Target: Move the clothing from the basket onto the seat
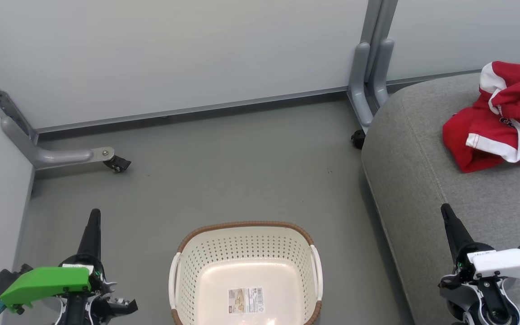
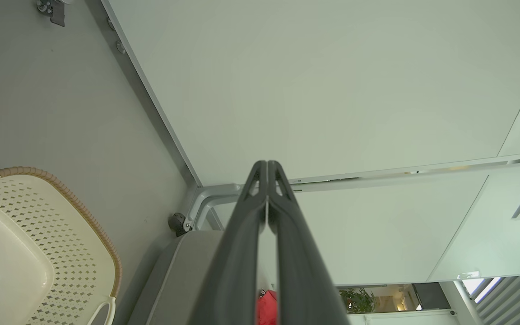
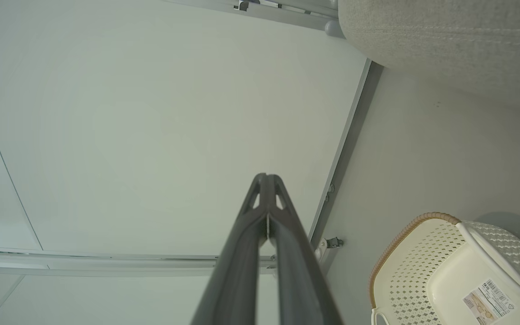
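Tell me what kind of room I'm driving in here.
Probably a screened-off test bay in an office, not a home: pale partitions on castor feet wall in a grey floor holding a seat and basket.

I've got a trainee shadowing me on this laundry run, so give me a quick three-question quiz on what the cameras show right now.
1. True or false: a garment lies in the basket.
2. Where does the red clothing lie? A) in the basket B) on the grey seat C) in the left gripper
3. Fill in: the left gripper and the right gripper are both ____.

Key: 1 false, its bottom shows nothing but a sticker; 2 B; 3 shut.
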Robot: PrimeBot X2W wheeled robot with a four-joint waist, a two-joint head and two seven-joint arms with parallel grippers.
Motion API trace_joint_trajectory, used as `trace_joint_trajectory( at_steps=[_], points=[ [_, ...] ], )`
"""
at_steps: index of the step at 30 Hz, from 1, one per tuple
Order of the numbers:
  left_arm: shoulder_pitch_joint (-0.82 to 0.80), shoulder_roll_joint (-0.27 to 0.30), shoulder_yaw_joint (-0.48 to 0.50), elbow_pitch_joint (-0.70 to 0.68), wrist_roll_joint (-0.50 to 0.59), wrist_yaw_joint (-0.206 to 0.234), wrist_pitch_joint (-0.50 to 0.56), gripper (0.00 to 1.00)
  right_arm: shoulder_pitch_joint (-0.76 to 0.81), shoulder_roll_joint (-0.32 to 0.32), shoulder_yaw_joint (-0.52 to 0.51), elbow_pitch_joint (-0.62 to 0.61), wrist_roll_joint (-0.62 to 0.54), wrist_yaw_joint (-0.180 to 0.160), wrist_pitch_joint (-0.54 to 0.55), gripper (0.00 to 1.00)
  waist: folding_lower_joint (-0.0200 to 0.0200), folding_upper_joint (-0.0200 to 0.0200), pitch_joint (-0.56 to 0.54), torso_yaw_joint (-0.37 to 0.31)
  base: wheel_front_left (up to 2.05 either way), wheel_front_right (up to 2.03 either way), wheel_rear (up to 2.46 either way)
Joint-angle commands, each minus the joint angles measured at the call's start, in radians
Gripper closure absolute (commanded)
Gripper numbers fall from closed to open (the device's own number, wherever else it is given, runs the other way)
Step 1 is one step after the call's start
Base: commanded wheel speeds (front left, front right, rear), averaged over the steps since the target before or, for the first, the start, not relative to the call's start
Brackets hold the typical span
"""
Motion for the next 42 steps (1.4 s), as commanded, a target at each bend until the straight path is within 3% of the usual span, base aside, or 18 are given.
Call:
trace_joint_trajectory(
  at_steps=[1,18,42],
  points=[
    [-0.007,0.003,0.006,-0.007,-0.019,-0.007,0.006,1.00,-0.015,-0.006,-0.003,0.001,0.021,0.000,0.009,1.00,0.0000,0.0000,-0.001,-0.001,0.00,0.00,0.00],
    [-0.006,0.003,0.023,-0.010,-0.136,-0.009,0.036,1.00,-0.019,-0.007,-0.009,0.008,0.134,0.000,0.038,1.00,0.0000,0.0000,-0.006,-0.011,0.00,0.00,0.00],
    [-0.006,0.003,0.022,-0.010,-0.132,-0.009,0.036,1.00,-0.018,-0.007,-0.008,0.008,0.131,0.000,0.037,1.00,0.0000,0.0000,-0.007,-0.011,0.00,0.00,0.00]
  ],
)
